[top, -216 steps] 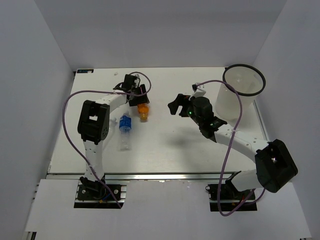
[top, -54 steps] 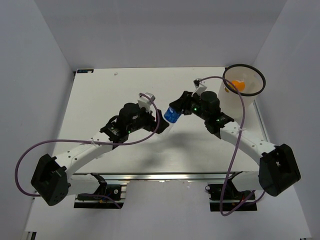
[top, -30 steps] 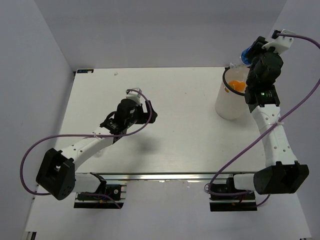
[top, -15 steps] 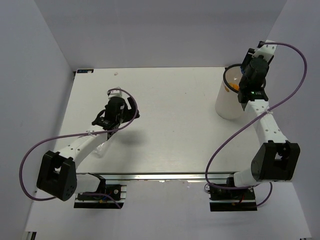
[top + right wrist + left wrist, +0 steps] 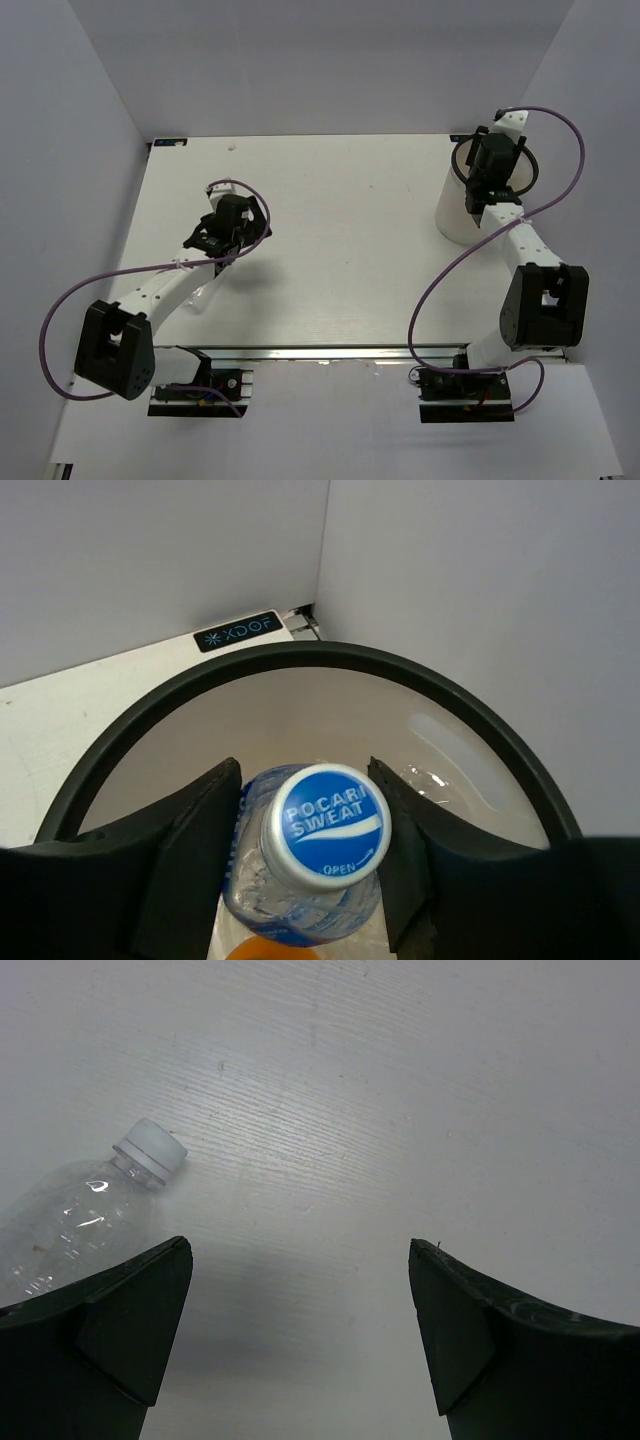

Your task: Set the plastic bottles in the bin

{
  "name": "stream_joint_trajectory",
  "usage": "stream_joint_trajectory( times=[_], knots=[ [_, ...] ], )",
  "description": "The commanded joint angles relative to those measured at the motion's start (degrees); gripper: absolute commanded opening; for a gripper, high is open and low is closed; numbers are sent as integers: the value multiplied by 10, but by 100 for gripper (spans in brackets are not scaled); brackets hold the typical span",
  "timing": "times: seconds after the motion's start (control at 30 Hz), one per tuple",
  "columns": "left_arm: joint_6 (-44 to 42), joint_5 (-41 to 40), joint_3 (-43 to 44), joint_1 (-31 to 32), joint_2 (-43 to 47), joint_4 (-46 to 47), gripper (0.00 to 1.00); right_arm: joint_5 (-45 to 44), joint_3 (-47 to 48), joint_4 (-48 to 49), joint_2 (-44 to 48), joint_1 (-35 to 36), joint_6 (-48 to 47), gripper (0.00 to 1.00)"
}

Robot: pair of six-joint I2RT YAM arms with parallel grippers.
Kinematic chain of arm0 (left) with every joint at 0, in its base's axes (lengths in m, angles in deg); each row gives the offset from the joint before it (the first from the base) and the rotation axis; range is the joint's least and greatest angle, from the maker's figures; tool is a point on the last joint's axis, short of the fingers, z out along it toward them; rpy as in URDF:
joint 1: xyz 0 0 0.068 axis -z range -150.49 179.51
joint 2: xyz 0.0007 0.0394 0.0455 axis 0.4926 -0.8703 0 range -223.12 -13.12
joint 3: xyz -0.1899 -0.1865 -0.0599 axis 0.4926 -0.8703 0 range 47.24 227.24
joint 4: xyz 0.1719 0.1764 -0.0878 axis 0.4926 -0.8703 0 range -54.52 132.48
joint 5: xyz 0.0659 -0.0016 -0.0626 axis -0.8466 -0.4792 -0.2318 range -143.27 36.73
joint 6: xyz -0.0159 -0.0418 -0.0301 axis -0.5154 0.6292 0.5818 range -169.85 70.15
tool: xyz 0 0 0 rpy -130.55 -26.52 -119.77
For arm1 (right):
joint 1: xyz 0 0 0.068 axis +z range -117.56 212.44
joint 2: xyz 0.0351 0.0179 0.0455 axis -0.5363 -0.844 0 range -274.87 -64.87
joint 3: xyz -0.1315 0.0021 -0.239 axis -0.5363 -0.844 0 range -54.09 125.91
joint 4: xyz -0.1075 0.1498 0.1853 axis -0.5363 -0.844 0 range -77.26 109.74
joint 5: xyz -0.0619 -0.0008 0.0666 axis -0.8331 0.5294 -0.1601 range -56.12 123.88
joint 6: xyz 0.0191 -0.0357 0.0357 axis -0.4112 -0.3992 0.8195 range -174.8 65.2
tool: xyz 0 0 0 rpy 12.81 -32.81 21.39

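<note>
My right gripper (image 5: 303, 772) is opening around a clear plastic bottle with a blue cap (image 5: 325, 825), letting it go cap-up over the mouth of the bin (image 5: 300, 655). Under it inside the bin, part of an orange bottle (image 5: 270, 950) and a glint of clear plastic (image 5: 425, 775) show. From above, the right gripper (image 5: 488, 180) hangs inside the black rim of the white bin (image 5: 455, 220). My left gripper (image 5: 300, 1300) is open above the table, with a clear white-capped bottle (image 5: 85, 1215) lying just left of its left finger. That bottle (image 5: 205, 293) lies partly under the left arm.
The bin stands at the table's far right corner, close to the right wall. A black label plate (image 5: 237, 631) lies on the table behind it. White walls enclose the table on three sides.
The right arm has brought the blue-capped bottle down from high above the bin to its mouth. The left arm has drawn back to the left, above the clear bottle.
</note>
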Motion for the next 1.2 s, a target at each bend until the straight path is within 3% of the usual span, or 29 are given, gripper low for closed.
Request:
stream_joint_trajectory(
  times=[0.0,0.07,0.23,0.4,0.63,0.9,1.17],
  knots=[
    [13,-22,19,-4,22,-13,98,-3,24,-19,19,-5,11,60],
    [15,-29,22,-4,23,-18,98,0,49,-47,18,-5,25,78],
    [31,-60,40,-6,23,-41,98,26,133,-95,23,-5,26,89],
    [45,-104,52,-14,29,-66,98,49,186,-149,58,-5,35,89],
    [114,-180,56,-86,25,-137,98,166,150,-185,154,-3,93,89],
    [85,-97,-21,-104,57,-66,98,232,83,-180,202,22,155,89],
    [123,-139,-49,-104,28,-116,98,276,28,-170,215,27,180,89]
  ],
)
